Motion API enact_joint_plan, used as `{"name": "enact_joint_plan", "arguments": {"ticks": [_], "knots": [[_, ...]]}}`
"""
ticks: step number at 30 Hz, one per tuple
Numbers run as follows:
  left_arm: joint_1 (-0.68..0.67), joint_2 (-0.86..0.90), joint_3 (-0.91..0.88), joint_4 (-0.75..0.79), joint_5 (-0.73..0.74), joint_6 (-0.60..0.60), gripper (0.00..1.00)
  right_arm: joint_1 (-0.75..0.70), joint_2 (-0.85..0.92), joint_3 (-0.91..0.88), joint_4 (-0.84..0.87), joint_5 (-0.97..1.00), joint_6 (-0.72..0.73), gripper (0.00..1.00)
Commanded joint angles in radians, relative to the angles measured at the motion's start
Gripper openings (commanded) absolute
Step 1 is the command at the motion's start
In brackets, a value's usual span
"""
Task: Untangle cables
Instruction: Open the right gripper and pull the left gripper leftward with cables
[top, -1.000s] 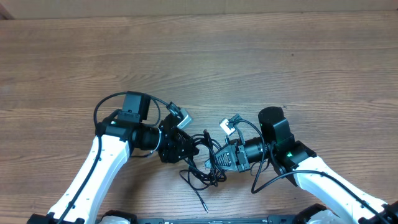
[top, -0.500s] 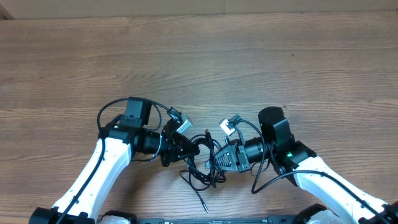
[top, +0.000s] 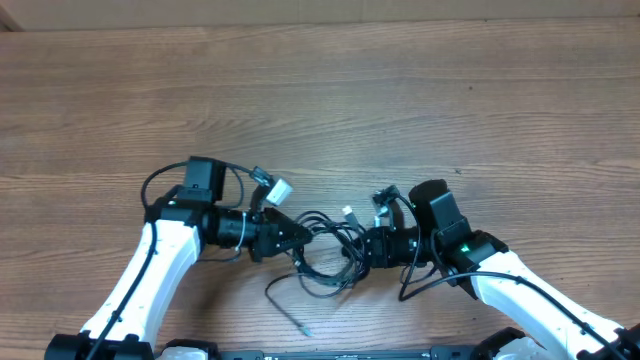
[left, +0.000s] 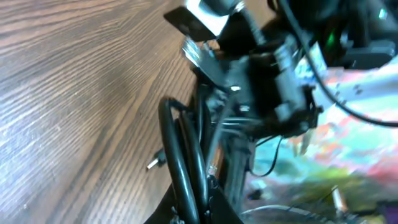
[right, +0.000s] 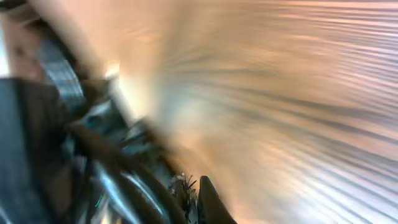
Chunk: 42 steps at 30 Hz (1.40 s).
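The cables (top: 326, 252) hang as a knot of thin black cords above the wood between my two grippers. One loose end (top: 303, 328) trails toward the front edge, and a small silvery plug (top: 347, 212) sticks up behind the knot. My left gripper (top: 293, 238) is at the knot's left side. In the left wrist view it (left: 198, 214) is shut on two black cords (left: 183, 162), with a small plug end (left: 153, 165) beside them. My right gripper (top: 366, 247) is at the knot's right side. The right wrist view is blurred. Dark cords (right: 130, 180) run down to the shut gripper (right: 186, 199).
The wooden table (top: 400, 90) stretches far behind the arms. Thick black wires (top: 412, 288) loop off the left arm (top: 152, 185) and the right arm. The robot bases (top: 190, 350) sit along the front edge, close under the loose cable end.
My left gripper has shut on the cords. The right gripper has pulled right. The knot is stretched wider and the loose end has slid left.
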Motion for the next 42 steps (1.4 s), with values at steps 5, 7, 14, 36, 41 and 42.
{"name": "enact_joint_plan", "arguments": {"ticks": [5, 7, 14, 36, 41, 42], "knots": [[0.167, 0.000, 0.000, -0.008, 0.182, -0.039, 0.04, -0.011, -0.003, 0.000, -0.136, 0.474, 0.116, 0.05], [0.204, 0.000, 0.000, -0.010, 0.208, -0.039, 0.04, -0.011, -0.003, 0.000, -0.145, 0.494, 0.143, 0.05], [0.310, 0.000, 0.000, -0.041, 0.254, -0.039, 0.04, -0.020, -0.003, 0.000, -0.249, 0.653, 0.408, 0.05], [0.354, 0.000, 0.000, -0.095, 0.219, -0.022, 0.04, -0.045, -0.003, 0.000, -0.067, 0.052, 0.001, 0.44], [0.314, 0.000, 0.000, -0.094, 0.233, -0.032, 0.05, 0.024, -0.003, 0.000, 0.004, 0.036, 0.020, 0.55], [0.307, 0.000, 0.000, -0.093, 0.243, -0.032, 0.04, 0.042, -0.003, 0.000, 0.016, 0.047, 0.051, 0.56]]}}
